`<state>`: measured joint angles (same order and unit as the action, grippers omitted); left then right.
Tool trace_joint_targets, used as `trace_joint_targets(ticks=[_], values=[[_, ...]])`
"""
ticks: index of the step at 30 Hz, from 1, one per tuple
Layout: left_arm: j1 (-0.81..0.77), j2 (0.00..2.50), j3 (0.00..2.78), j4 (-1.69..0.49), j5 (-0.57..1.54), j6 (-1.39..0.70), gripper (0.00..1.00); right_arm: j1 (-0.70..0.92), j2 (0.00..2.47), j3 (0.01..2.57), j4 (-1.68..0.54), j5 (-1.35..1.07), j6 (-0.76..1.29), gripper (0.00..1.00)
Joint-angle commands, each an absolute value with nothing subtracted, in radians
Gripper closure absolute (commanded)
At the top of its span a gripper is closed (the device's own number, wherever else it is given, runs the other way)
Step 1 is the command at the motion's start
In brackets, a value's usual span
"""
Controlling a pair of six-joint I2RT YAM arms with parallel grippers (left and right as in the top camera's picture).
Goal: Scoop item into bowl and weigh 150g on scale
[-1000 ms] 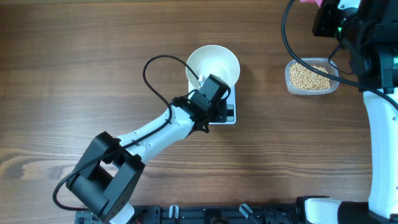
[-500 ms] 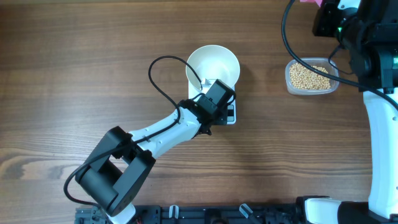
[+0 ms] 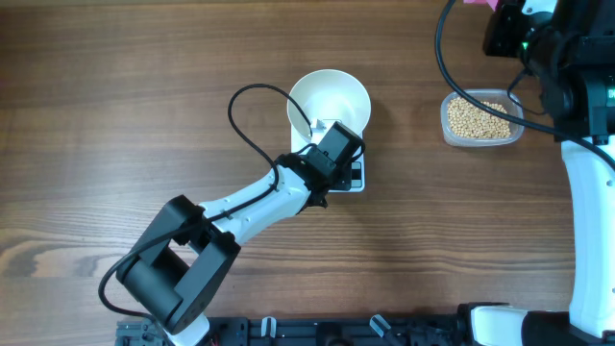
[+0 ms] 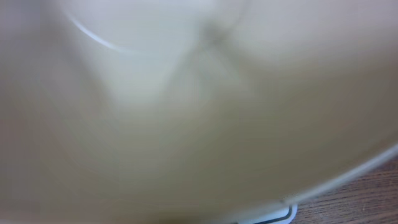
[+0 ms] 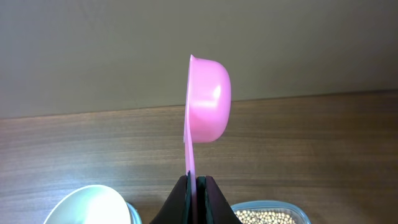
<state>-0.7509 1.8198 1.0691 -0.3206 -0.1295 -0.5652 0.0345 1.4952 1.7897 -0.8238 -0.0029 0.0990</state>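
**Beans not yet scooped: bowl on scale, empty**

Beans all sit in clear container at right of tabletop, well apart from bowl. Bowl rests on scale. Its inside shows bare white in ovhd view, no beans in it. So setup looks done; scooping & weighing are all left, by my read.

L gripper is at bowl's near rim, over scale. Its arm covers much of scale incl. display, so no reading visible. L wrist view is just a blur of bowl wall w/ a scale corner below; fingers not visible there. Gripper is closed, nothing seen in it. Can't tell if it touches bowl or scale. Maybe at the buttons, but that's a guess.

R gripper is clamped on handle of pink scoop. Scoop stands upright, seen edge-on, so can't see inside cup. It's held up over container area; beans just show at bottom of R wrist view.

Left to do: dip scoop, carry to bowl, tip, repeat till scale hits target wt.
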Motion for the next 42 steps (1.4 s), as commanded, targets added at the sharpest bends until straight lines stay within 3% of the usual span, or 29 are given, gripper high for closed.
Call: trace_joint_targets(ticks=[1,42], values=[[-0.753,1.832,1.059,-0.318,-0.121,-0.554,0.96,0.035,1.504,1.804,-0.820,0.003,0.079,0.96],[-0.756,1.895,1.059,-0.337,-0.094,-0.558,0.96,0.035,1.504,1.804,-0.820,0.003,0.079,0.96]])
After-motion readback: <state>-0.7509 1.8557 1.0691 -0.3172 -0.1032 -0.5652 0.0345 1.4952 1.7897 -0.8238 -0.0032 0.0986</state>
